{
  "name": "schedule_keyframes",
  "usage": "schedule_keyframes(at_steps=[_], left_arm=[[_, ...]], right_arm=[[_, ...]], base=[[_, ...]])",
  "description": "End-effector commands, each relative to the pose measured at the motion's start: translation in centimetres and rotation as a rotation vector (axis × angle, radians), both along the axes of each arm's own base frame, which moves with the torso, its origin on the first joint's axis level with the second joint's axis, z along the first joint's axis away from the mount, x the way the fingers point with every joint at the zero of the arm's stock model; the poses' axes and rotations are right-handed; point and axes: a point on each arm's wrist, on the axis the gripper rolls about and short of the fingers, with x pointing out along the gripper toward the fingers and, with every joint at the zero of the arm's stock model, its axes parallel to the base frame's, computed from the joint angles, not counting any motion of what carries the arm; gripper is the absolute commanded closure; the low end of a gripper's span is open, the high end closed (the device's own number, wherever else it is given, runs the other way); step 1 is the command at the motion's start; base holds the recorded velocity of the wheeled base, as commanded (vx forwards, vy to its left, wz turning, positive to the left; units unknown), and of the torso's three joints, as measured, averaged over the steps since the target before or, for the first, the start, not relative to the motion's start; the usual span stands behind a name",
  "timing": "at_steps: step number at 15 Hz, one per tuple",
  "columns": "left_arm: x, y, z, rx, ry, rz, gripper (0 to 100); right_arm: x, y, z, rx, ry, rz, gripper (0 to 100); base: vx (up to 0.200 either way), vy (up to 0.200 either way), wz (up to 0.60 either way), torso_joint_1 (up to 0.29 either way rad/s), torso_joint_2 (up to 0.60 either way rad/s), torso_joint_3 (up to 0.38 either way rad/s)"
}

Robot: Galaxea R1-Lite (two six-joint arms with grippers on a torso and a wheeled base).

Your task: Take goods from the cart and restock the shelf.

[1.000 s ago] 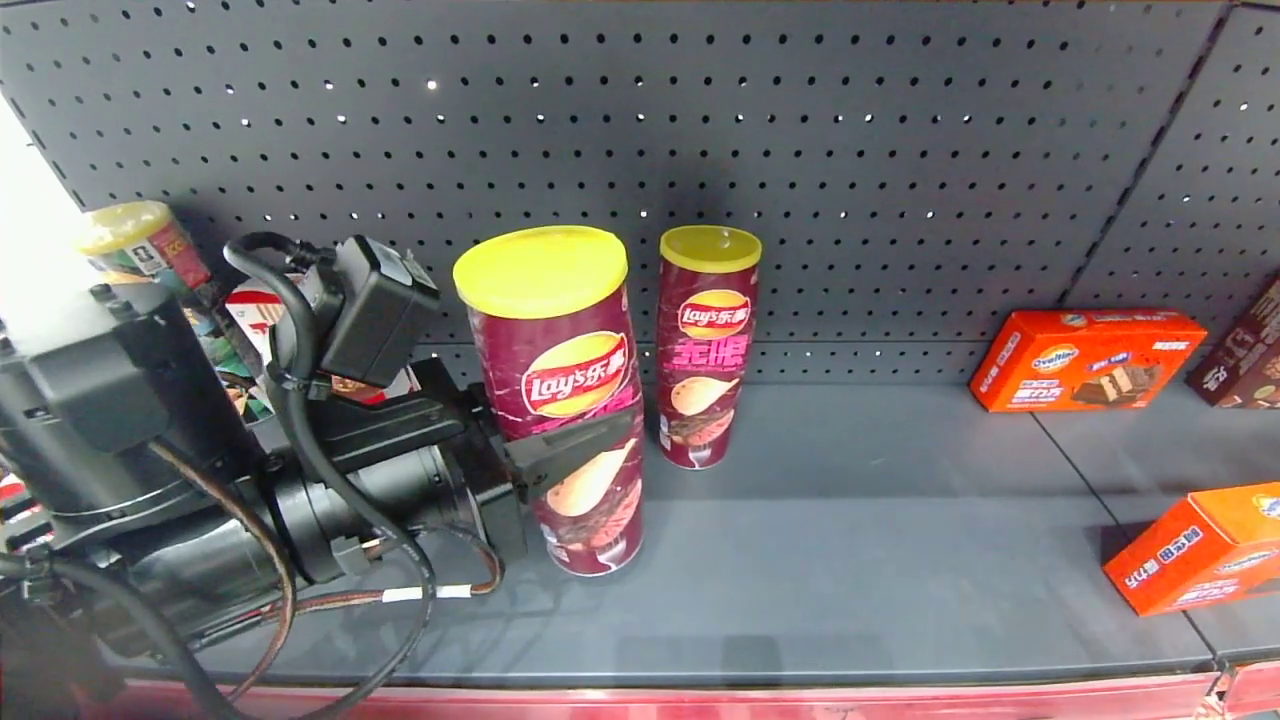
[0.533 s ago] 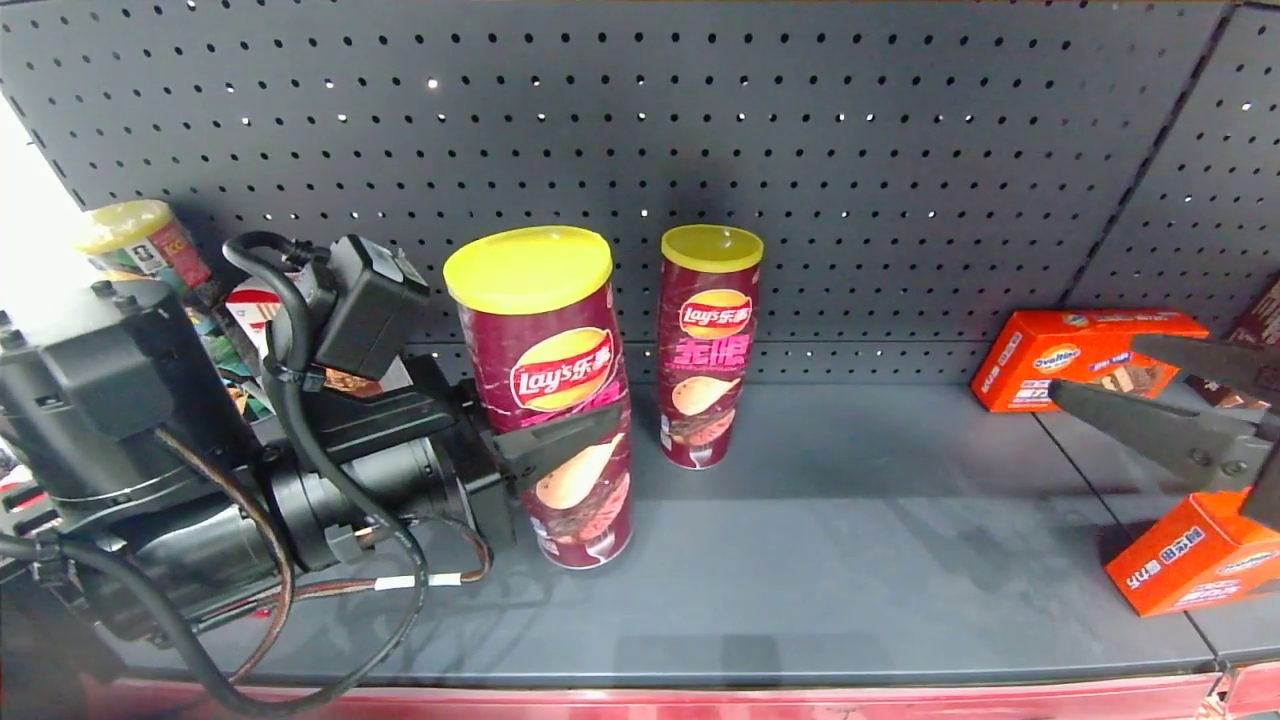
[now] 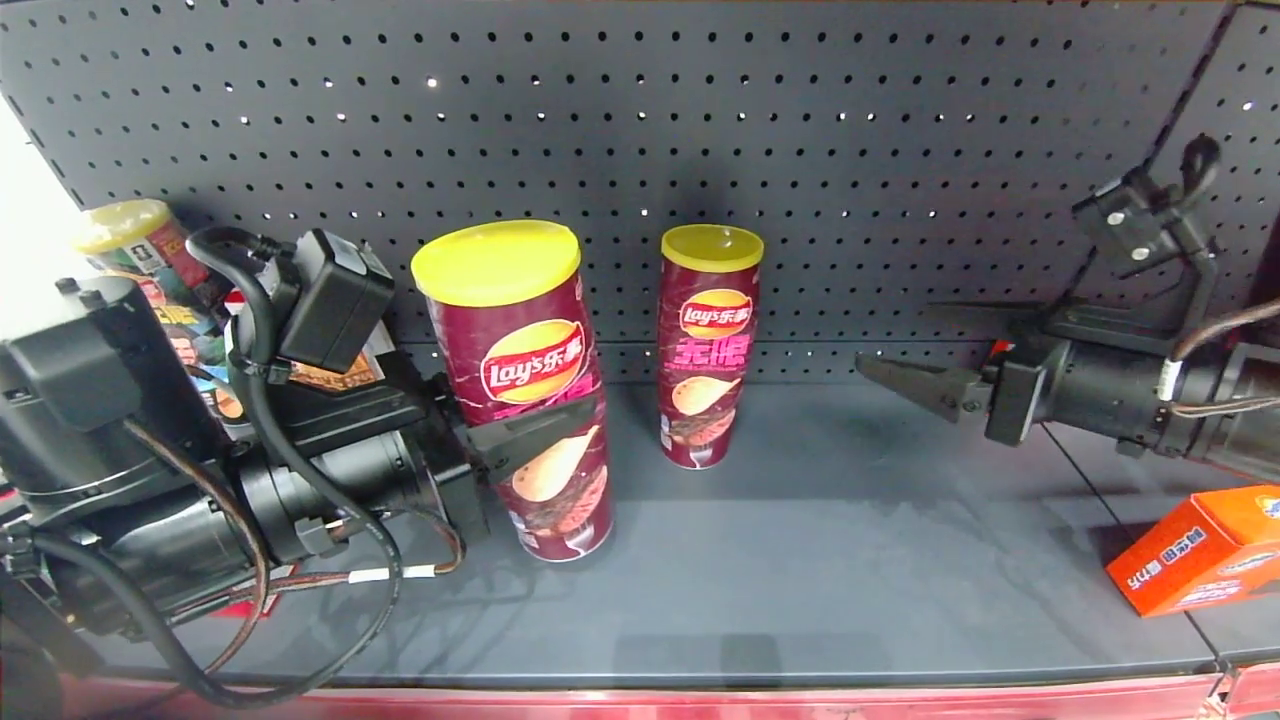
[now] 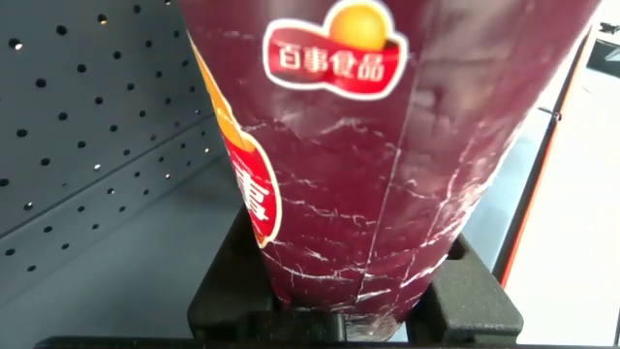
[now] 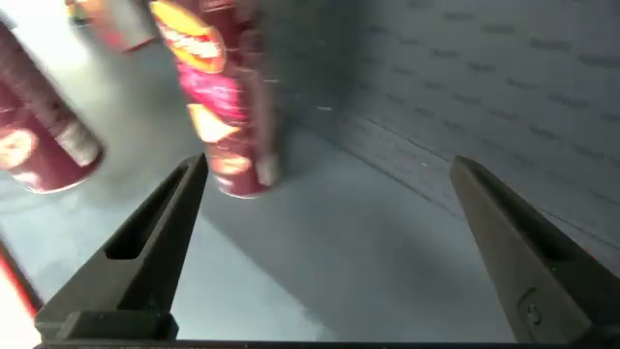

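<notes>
– How is the can [image 3: 520, 350] held?
– Clamped mid-body by the left gripper [image 3: 560, 415], near upright, just left of the rear can [image 3: 708, 350].
– The right gripper [image 5: 329, 163]?
– Spread wide, empty, to its right.

- A dark grey pegboard back panel [image 3: 850, 120] rises behind the shelf [image 3: 850, 560], its holes set in even rows.
- A few holes let light through as small white dots.
- Along the panel's foot runs a lower perforated band [image 3: 850, 362], meeting the deck.
- The shelf deck is smooth, matte dark grey metal with soft shadows on it.
- A red strip [image 3: 700, 702] edges the deck's front.
- On the right, a slanting seam [image 3: 1174, 100] splits the pegboard into two bays, and a thin joint line [image 3: 1197, 632] crosses the deck below it.
- At the far left, past the panel's edge, is a bright white patch [image 3: 25, 200], too washed out to tell what it is.
</notes>
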Motion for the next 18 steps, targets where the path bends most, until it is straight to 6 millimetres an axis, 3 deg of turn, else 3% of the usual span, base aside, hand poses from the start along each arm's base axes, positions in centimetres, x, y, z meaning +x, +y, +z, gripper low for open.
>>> schedule_keyframes(at_steps=[1,2,4,7,13,18], left_arm=[[-0.1,0.1,0.0,-0.001,-0.002,0.001,100],[-0.1,0.1,0.1,-0.002,-0.003,0.001,100],[-0.1,0.1,0.1,-0.003,-0.005,0.002,100],[-0.2,0.1,0.2,-0.006,-0.007,0.001,100],[0.0,0.3,0.3,-0.017,0.002,0.009,100],[0.2,0.9,0.3,-0.015,0.003,0.009,100]], right_arm=[[2.9,1.3,-1.1,-0.029,0.019,0.096,0],[3.2,1.4,-1.1,-0.033,0.012,0.132,0],[4.2,2.1,-0.9,-0.016,0.012,0.364,0],[6.2,3.1,-1.0,-0.005,0.006,0.493,0],[11.0,5.2,-2.1,-0.025,-0.032,0.501,0],[11.9,6.1,-3.4,-0.031,-0.012,0.516,0]], base=[[0.000,0.000,0.00,0.000,0.00,0.000],[0.000,0.000,0.00,0.000,0.00,0.000],[0.000,0.000,0.00,0.000,0.00,0.000],[0.000,0.000,0.00,0.000,0.00,0.000],[0.000,0.000,0.00,0.000,0.00,0.000],[0.000,0.000,0.00,0.000,0.00,0.000]])
